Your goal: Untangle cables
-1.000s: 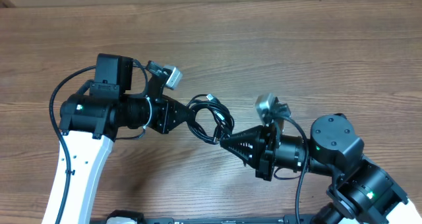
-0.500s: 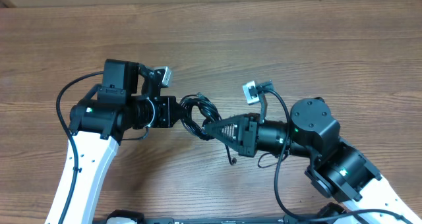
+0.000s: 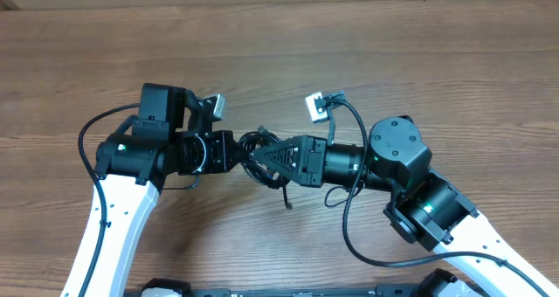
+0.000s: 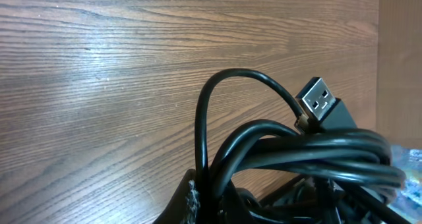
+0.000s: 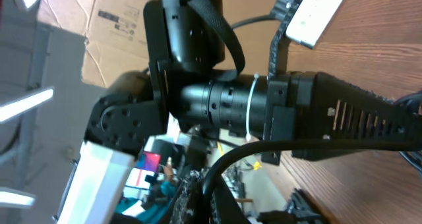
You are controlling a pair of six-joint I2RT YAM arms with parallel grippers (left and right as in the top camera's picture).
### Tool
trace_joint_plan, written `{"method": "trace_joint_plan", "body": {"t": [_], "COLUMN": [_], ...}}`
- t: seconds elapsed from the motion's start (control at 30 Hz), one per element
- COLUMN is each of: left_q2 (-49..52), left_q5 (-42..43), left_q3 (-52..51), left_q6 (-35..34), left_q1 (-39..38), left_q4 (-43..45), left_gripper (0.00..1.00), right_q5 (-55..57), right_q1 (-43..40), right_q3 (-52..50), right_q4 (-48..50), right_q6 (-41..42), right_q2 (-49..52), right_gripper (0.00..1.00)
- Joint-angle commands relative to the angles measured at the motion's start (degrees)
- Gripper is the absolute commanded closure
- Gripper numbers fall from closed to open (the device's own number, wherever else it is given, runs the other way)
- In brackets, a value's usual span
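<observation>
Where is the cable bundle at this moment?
Overhead view: the cables are bunched slightly left of the middle of the table, pinched between the left hand and the right hand; one loose end trails toward the arms' bases.

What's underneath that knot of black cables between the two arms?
Wooden table shows around and beneath the cables. The spot directly below the bundle is covered by it, the left pincer and the right pincer.

left wrist | cables [image 4: 310, 148] cut off bottom, right edges | overhead | crossings too small
</observation>
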Motion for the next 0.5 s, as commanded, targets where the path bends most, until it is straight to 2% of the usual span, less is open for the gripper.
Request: {"method": "trace_joint_plan", "body": {"t": [0.0,0.2,0.47], "left_q2": [-0.2,-0.2,-0.2], "left_q5": [-0.3,-0.8,-4.1], "left_q3": [-0.9,-0.9,-0.9], "left_q6": [-1.9,-1.9,-1.9], "left_q1": [-0.9,-4.5,-7.9], "left_q4": [0.0,0.1,-1.2], "left_gripper": [0.96,0.95,0.96], "right_q5": [0.2,2.9,12.2], "right_q1": [0.2,0.2,0.2], "right_q3": [1.9,1.9,1.9], "right_q4": [4.2,8.7,2.9], "right_q6": [3.6,3.1,-13.9], "right_q2": [0.6,2.4,3.9], "right_gripper": [0.96,0.96,0.96]}}
